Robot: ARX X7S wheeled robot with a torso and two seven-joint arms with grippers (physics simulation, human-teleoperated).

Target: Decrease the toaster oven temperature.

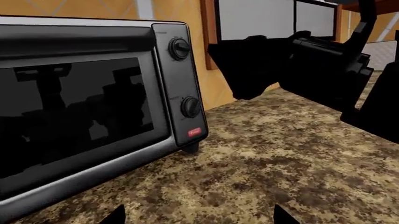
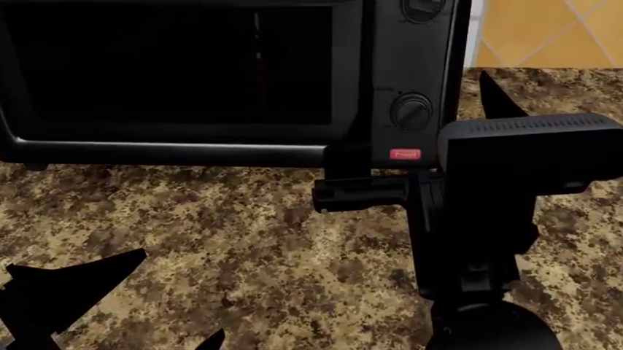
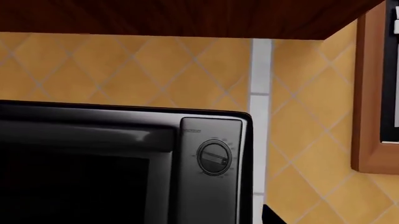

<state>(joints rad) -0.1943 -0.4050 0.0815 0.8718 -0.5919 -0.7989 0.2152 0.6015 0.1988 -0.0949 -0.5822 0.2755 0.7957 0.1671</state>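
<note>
toaster oven (image 2: 185, 80) sits on the granite counter (image 2: 244, 240) against the tiled wall, control column facing out for reach | count: 2 knobs, upper knob (image 3: 214, 157), lower knob (image 2: 412, 111), 1 red button (image 2: 405, 154) | right gripper (image 2: 355, 182) raised near lower knob, grip state cannot be told | left gripper (image 2: 117, 306) low, spread, holds nothing

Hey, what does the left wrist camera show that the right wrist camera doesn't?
Only the left wrist view shows the lower knob, the red button, the speckled countertop and the right arm beside the toaster oven. Only the right wrist view shows the dark cabinet underside above, and the upper knob close enough to see its pointer. Both show the oven's upper knob, glass door and the orange tiled wall.
</note>
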